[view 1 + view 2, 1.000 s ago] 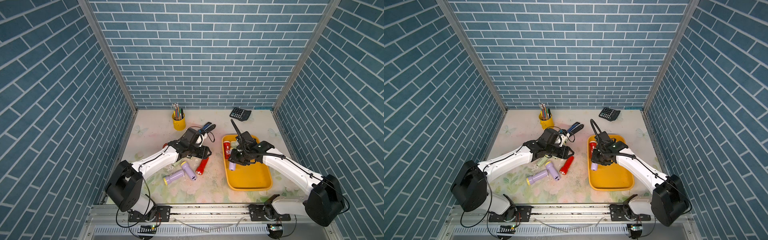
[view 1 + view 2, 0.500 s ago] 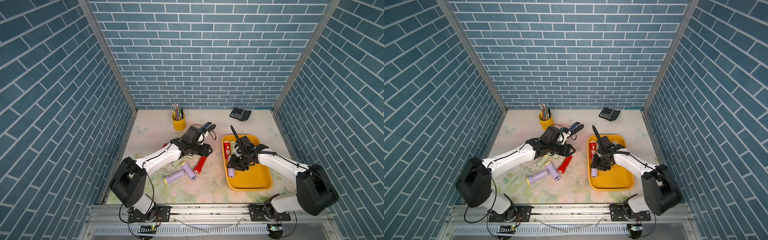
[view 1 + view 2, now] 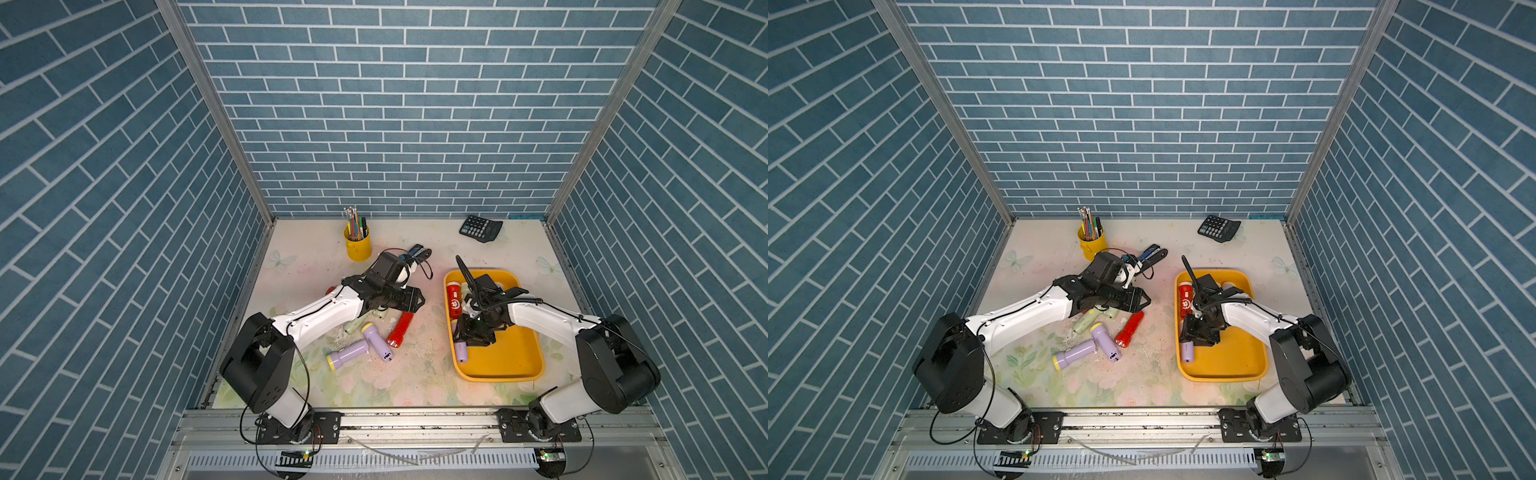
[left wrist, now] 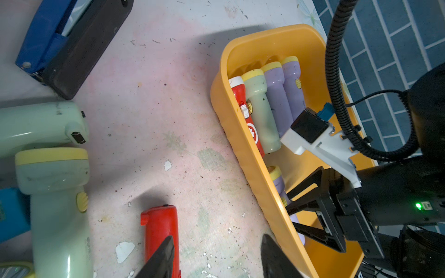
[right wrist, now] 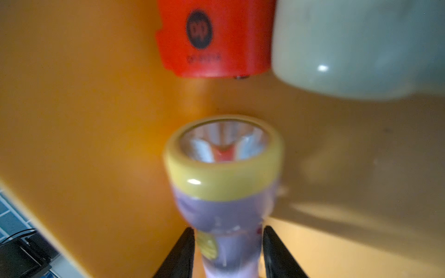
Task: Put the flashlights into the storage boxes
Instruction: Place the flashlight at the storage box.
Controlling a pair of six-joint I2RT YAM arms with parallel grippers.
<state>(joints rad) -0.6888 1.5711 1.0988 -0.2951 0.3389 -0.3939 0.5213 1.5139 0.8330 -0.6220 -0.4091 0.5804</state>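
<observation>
**TORCH HANDLING CHECK: R. ARM IN TRAY, L. ARM OVER LOOSE STOCK**

Location. Lilac torch (image 5: 224, 207) lies inside the yellow tray (image 3: 507, 353), along the tray wall facing the left arm. Its yellow head points toward a row of four torches (image 4: 265, 108) at the tray's far end, which are red, pale green and two lilac. Not yet stowed, on the table: red torch (image 3: 400, 330), two lilac torches (image 3: 348, 354) and pale green torches (image 4: 60, 216). The stapler (image 4: 72, 41) is not task stock.

Grippers. Right gripper (image 5: 228, 228): one finger on each side of the lilac torch's barrel. Wrist view is blurred, so cannot tell whether the fingers press it or stand just clear. Left gripper (image 4: 218, 238): jaws apart, nothing between them, hovering beside the red torch's tail end.

Handling (judgement). Bodies look like hard, glossy moulded plastic, so prob. light and stiff with no give. The smooth round barrel is apt to slip in the pads and to roll once set down. Recommend gripping across the barrel approx. mid-length, behind the flared head, which acts as a stop. Keep pads off the side switch and the clear lens, prob. the weakest parts. Lay torches parallel to the row, touching a neighbour or the wall, to stop rolling.
</observation>
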